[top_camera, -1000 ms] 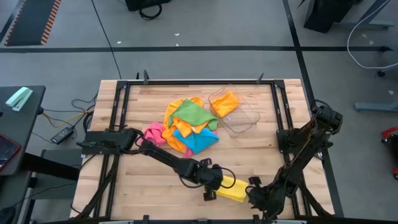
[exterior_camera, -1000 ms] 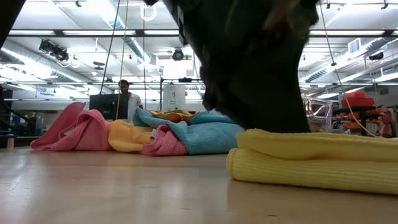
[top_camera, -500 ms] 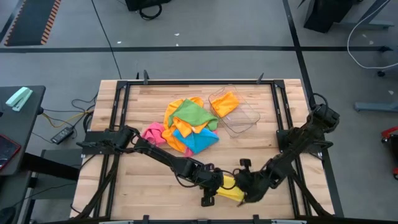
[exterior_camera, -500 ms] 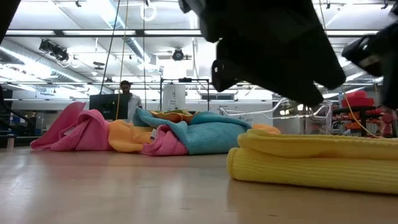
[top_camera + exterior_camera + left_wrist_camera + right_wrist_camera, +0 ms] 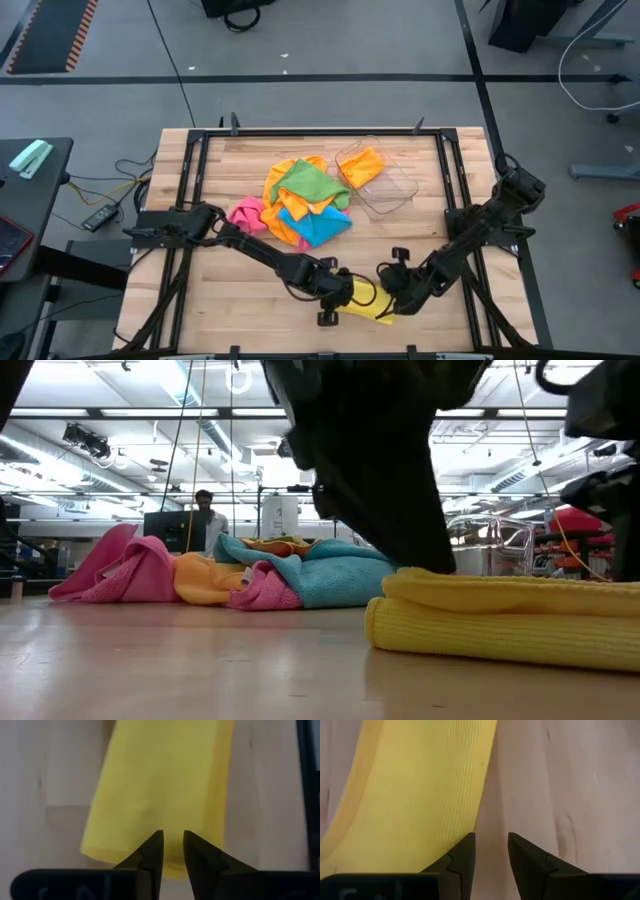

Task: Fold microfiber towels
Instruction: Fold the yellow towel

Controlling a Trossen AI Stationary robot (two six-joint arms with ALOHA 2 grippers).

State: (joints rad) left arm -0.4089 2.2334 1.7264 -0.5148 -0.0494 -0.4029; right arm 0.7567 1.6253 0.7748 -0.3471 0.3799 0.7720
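Honestly the left gripper [image 5: 173, 842] is hanging over the folded yellow towel [image 5: 366, 299] near the table's [image 5: 240, 290] front edge with fingers slightly parted, gripping nothing, same for the right gripper [image 5: 491, 845] beside it, so either one snagging a layer could be wrecking the fold

No legible text or labels anywhere.

Changes over the last second. The right gripper [image 5: 392, 296] has swung in from the table's near edge to the yellow towel's [image 5: 364, 298] right end, its fingers now parted above bare wood just beside the fold. The left gripper [image 5: 338, 297] has narrowed its fingers over the towel's opposite end.
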